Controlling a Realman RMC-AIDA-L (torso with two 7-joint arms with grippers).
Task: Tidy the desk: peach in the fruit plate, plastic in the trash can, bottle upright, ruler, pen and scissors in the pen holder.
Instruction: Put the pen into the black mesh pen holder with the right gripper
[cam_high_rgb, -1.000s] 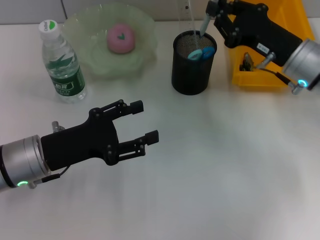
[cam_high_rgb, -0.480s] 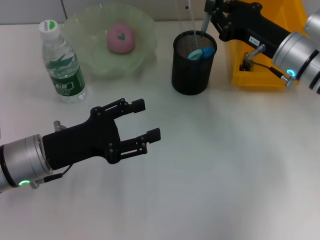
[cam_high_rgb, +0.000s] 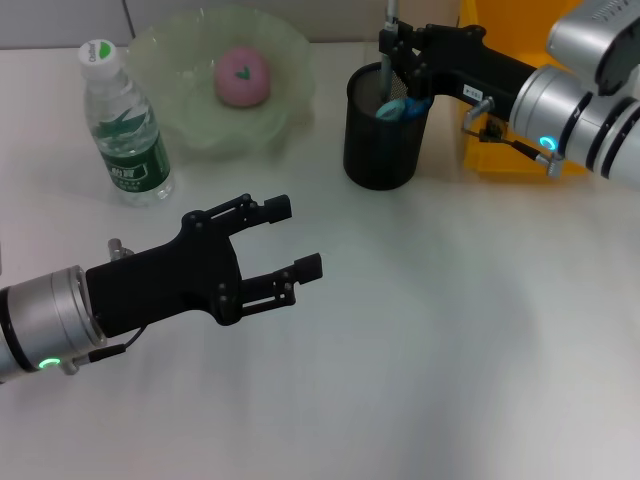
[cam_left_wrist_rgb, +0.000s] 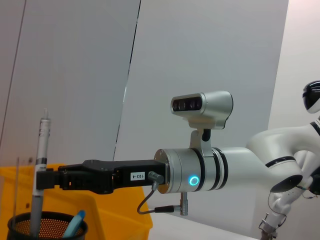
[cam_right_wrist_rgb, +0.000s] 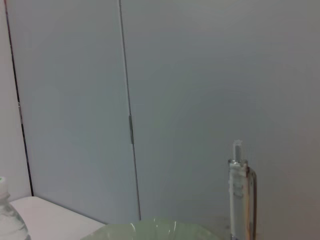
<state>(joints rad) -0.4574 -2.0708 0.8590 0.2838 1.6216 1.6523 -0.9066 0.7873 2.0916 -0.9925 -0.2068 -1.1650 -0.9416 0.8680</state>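
Note:
My right gripper (cam_high_rgb: 396, 45) is shut on the grey pen (cam_high_rgb: 389, 22), holding it upright with its lower end inside the black mesh pen holder (cam_high_rgb: 381, 145). The left wrist view shows the same grip: pen (cam_left_wrist_rgb: 39, 165), right gripper (cam_left_wrist_rgb: 46, 178), holder (cam_left_wrist_rgb: 47, 229). Blue scissors handles (cam_high_rgb: 405, 104) stick out of the holder. The pink peach (cam_high_rgb: 242, 77) lies in the green fruit plate (cam_high_rgb: 190, 125). The bottle (cam_high_rgb: 125, 125) stands upright at far left. My left gripper (cam_high_rgb: 294, 238) hovers open over the table's middle left. Ruler and plastic are hidden.
The yellow trash can (cam_high_rgb: 505, 158) stands right of the holder, partly covered by my right arm. The right wrist view shows the pen (cam_right_wrist_rgb: 241, 192), the plate's rim (cam_right_wrist_rgb: 155, 226) and a grey wall behind.
My right gripper moved left with the pen, from the holder's right rim to over its left side, and the pen now stands upright. The left arm barely moved.

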